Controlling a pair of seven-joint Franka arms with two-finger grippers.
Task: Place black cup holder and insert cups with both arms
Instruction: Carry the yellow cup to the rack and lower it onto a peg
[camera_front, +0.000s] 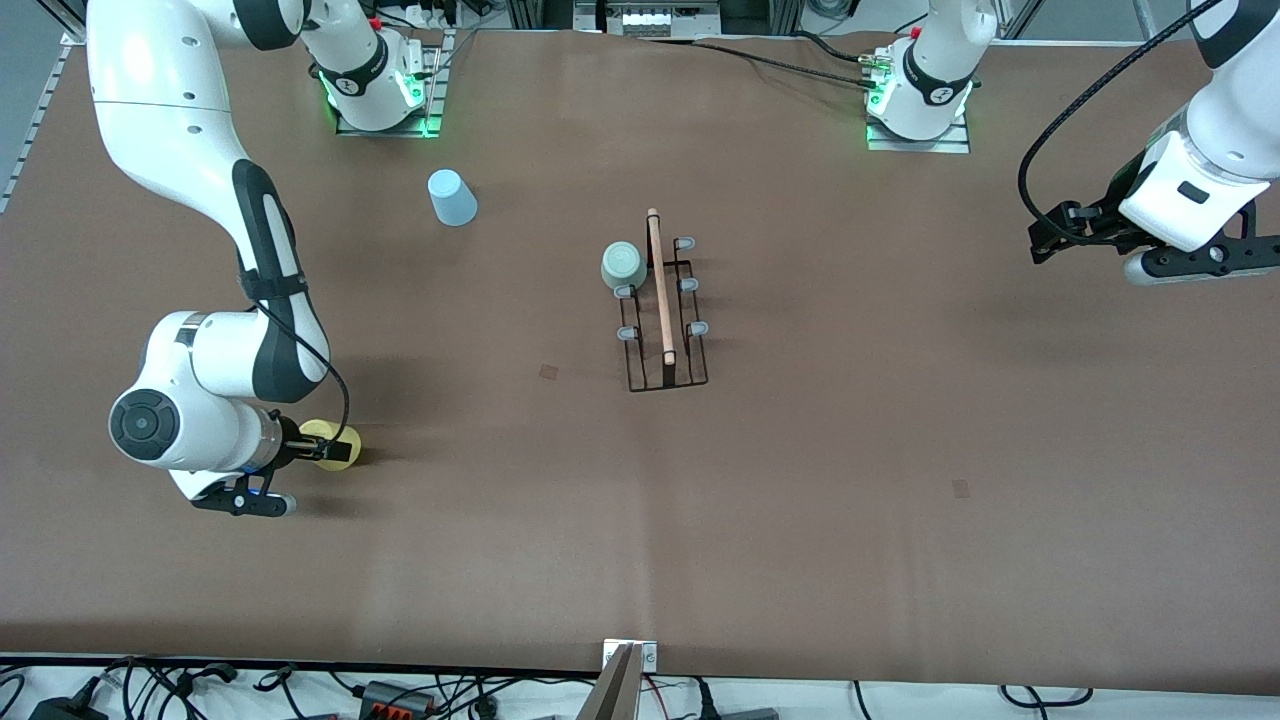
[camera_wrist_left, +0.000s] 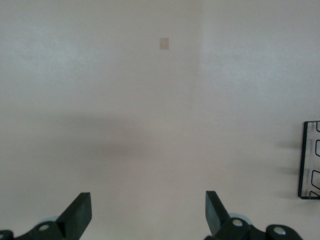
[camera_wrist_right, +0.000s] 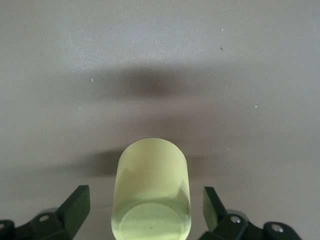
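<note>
Brown table (camera_front: 800, 500); left end effector (camera_wrist_left: 148, 215) spread over it; right end effector (camera_wrist_right: 145, 212) spread around yellow cup (camera_wrist_right: 151, 195).

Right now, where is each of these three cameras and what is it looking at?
Front: high across the table, facing both arms, the rack and three cups.
Left wrist: on the waiting left gripper, open over bare table, rack corner at the edge.
Right wrist: on the right gripper, open around the yellow cup.
Front and right wrist share the yellow cup.

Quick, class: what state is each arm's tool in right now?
Left tool: open, holding nothing, over bare table.
Right tool: open around the yellow cup, not yet closed on it.
</note>
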